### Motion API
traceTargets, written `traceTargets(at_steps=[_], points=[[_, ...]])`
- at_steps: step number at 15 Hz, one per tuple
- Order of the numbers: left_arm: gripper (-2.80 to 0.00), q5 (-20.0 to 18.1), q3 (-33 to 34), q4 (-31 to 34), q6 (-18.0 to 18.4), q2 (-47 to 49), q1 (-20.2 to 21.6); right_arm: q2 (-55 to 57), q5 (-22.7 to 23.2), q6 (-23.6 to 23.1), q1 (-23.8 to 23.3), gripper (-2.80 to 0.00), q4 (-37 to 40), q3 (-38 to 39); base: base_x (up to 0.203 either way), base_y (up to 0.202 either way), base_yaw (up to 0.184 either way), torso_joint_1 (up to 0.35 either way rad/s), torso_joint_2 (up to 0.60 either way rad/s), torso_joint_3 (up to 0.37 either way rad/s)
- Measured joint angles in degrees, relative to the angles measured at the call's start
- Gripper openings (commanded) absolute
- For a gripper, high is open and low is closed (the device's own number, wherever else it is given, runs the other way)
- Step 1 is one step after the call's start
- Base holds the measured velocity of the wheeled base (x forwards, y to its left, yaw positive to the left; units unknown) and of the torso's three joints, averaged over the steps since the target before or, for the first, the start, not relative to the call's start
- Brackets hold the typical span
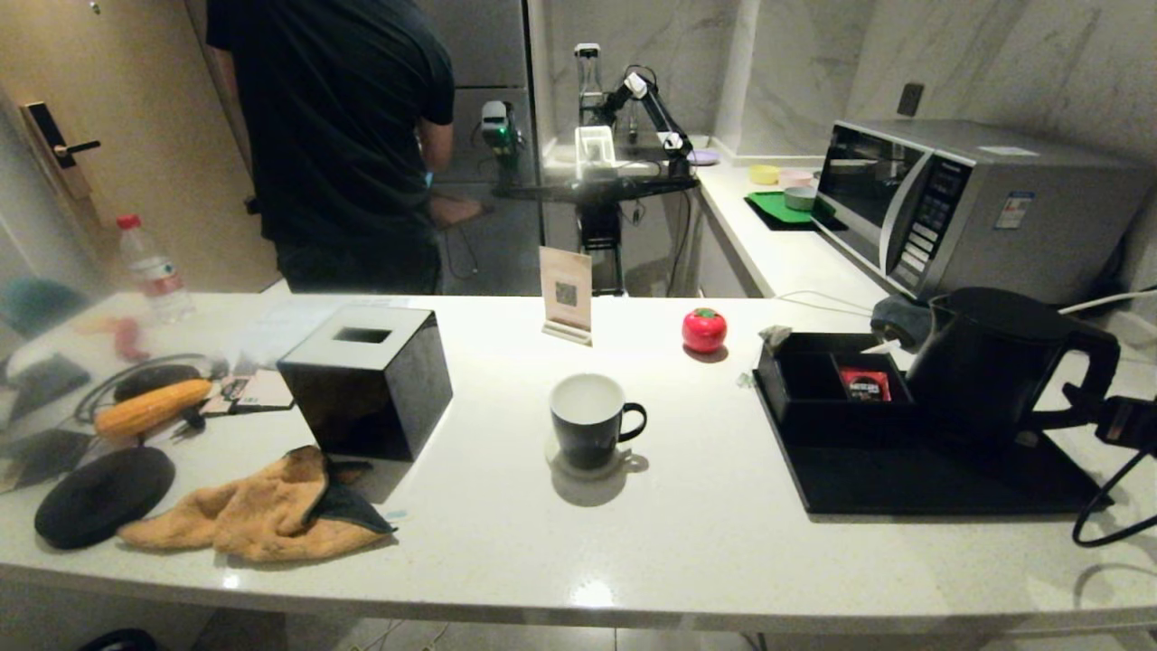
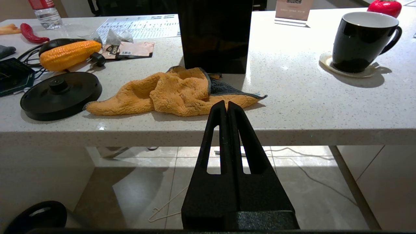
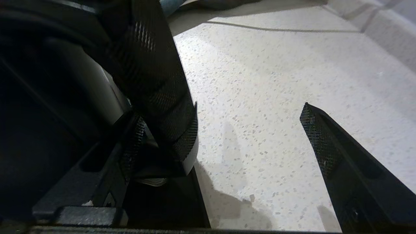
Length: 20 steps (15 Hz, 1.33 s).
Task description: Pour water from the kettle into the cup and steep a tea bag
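Your right gripper (image 3: 247,136) sits at the kettle (image 1: 990,362) handle (image 1: 1089,380), jaws spread wide, with one finger (image 3: 133,146) tucked by the handle and the other finger (image 3: 320,136) out over bare tabletop (image 3: 260,81), so nothing is held yet. Centre the handle between the jaws before you close, and grip high enough, I judge, that the kettle won't swing when lifted off the black tray (image 1: 904,479). The cup (image 1: 587,420) stands well to the left on its coaster, mid-tabletop. Your left gripper (image 2: 227,107) waits a little above tabletop height, jaws closed on nothing.
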Motion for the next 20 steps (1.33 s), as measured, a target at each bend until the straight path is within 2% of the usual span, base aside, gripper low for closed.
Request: traceTargets(at_steps=[9,20], points=[[-2.8,0.1,0.0,0.0,0.0,0.0,0.0,1.3,-0.9,0.0,3.2,0.0,-2.1,-0.4,0.0,0.0,0.0,0.0,0.0,0.0],[-2.8,0.0,0.0,0.0,0.0,0.0,0.0,2.9,-5.1,-0.2,3.4,0.0,-3.1,-4.3,0.0,0.0,0.0,0.0,0.0,0.0]])
